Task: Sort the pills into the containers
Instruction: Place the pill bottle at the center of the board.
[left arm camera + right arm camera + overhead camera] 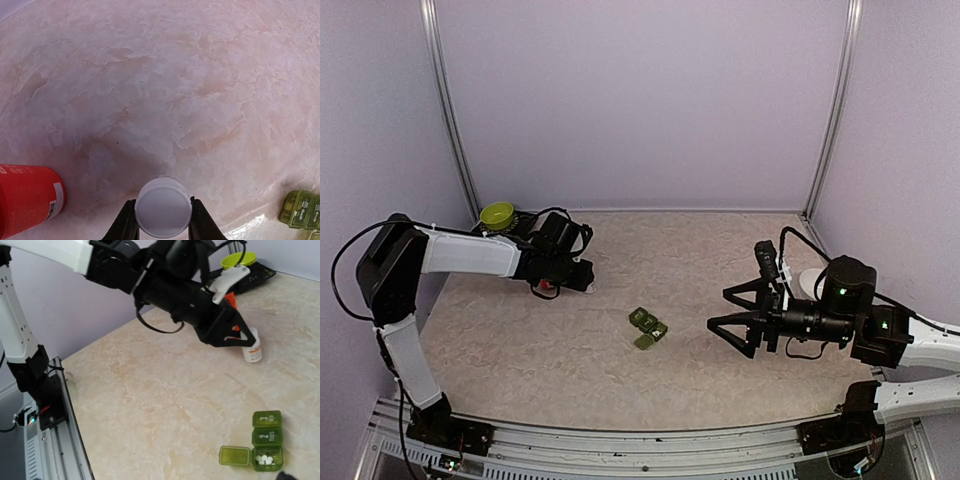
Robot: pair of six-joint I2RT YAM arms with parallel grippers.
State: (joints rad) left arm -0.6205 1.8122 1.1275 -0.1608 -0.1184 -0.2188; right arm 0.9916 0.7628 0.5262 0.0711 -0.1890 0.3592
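The containers [267, 440] are a green strip of three joined compartments lying mid-table, also seen in the top view as the containers [648, 327]. The end compartment's lid [235, 456] is swung open, and white pills [264, 459] lie inside it. The other two lids are closed. At the back left, my left gripper [163, 202] is shut on a small white bottle [164, 207], which appears upright in the right wrist view as the white bottle [251, 347]. My right gripper [718, 309] hangs open and empty to the right of the containers.
A red bottle [27, 197] stands upright just left of the left gripper. A yellow-green bowl [498, 214] sits at the back left corner. Walls close the table on three sides, and a metal rail [55, 440] runs along the near edge.
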